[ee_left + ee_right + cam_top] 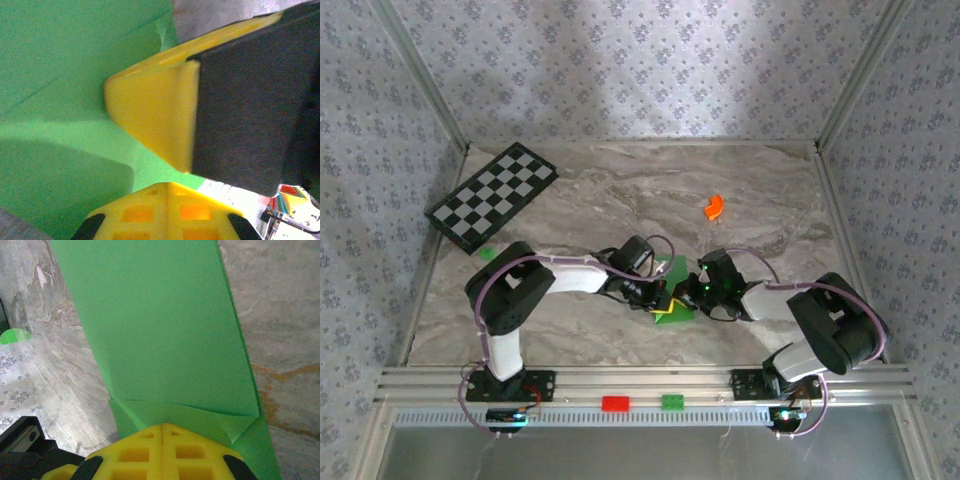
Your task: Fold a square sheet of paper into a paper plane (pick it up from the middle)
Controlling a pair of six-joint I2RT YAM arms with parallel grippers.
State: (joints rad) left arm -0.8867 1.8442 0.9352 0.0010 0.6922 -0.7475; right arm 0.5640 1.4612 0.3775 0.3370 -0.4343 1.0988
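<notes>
Two claws meet at mid-table over the green paper (673, 270), which lies partly folded on the marble table (760, 200).

- Left claw (658, 300): jaws together, tips on the paper; whether it pinches the paper, I cannot tell.
- Right claw (695, 290): jaws together, tips at a creased edge of the paper; whether it grips, I cannot tell.
- Overhead view adds: checkered board (492, 196) at far left, orange piece (713, 206) at far right, red block (615, 403) and green block (672, 402) on the near rail.
- Left wrist view adds: a yellow finger (155, 115) of the right claw resting on the paper.
</notes>
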